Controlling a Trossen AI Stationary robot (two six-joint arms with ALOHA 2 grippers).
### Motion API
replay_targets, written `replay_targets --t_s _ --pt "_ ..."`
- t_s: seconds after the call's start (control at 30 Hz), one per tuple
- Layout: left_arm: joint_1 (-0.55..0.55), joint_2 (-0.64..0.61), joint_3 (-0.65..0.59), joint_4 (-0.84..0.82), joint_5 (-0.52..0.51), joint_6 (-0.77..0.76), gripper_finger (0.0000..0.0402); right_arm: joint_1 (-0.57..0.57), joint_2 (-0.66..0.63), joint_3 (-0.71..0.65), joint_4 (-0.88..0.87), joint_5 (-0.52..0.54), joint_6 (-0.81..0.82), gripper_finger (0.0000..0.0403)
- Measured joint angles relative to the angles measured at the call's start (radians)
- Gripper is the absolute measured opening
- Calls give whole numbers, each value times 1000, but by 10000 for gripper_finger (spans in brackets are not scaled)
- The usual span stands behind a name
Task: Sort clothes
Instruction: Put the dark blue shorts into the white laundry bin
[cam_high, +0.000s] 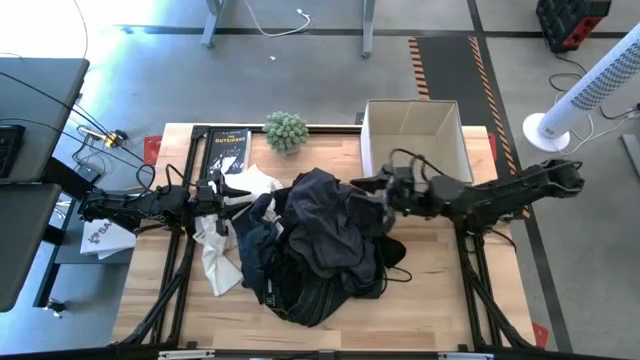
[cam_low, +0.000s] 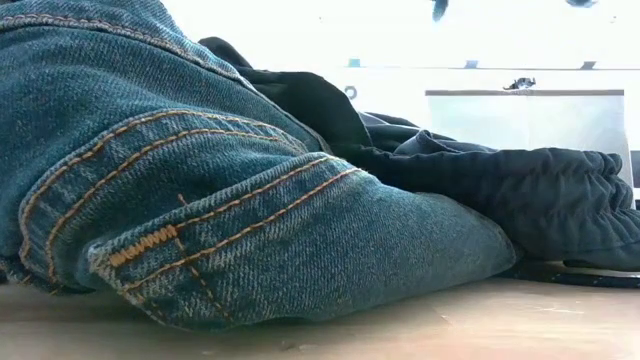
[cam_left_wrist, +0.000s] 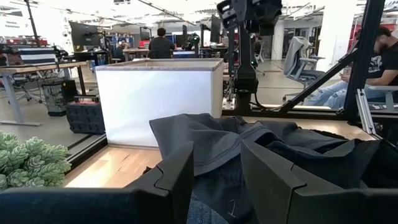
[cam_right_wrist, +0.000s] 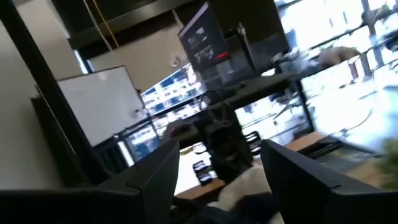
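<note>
A heap of dark clothes (cam_high: 320, 245) lies on the middle of the wooden table: black and navy pieces and denim jeans (cam_low: 200, 200), which fill the low view. White garments lie at the heap's left side (cam_high: 218, 255) and far-left side (cam_high: 258, 183). My left gripper (cam_high: 235, 190) is open at the heap's left edge, and its wrist view looks across a dark garment (cam_left_wrist: 211, 140). My right gripper (cam_high: 362, 185) is open over the heap's far right part, near the white box. Its fingers (cam_right_wrist: 155, 177) show nothing between them.
A white cardboard box (cam_high: 415, 135) stands open at the far right. A black book with yellow lettering (cam_high: 225, 150) and a small green plant (cam_high: 286, 130) are at the far edge. A black cord (cam_high: 398, 272) lies to the right of the heap. People sit in the room beyond.
</note>
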Motion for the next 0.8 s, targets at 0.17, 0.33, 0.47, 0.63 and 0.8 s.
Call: replay_targets --t_s 0.17,0.33,0.47,0.63,0.8 --pt "0 0 0 1 0 0 131 -19 108 190 -308 -26 -88 224" --pt "0 0 0 1 0 0 131 -70 233 493 -877 26 6 224" --pt "0 0 0 2 0 0 131 -126 407 715 -1248 -57 30 224" --pt "0 0 0 2 0 0 131 -192 620 955 -1523 -69 -6 224" --pt "0 0 0 2 0 0 131 -270 815 1071 -1679 -52 -37 224"
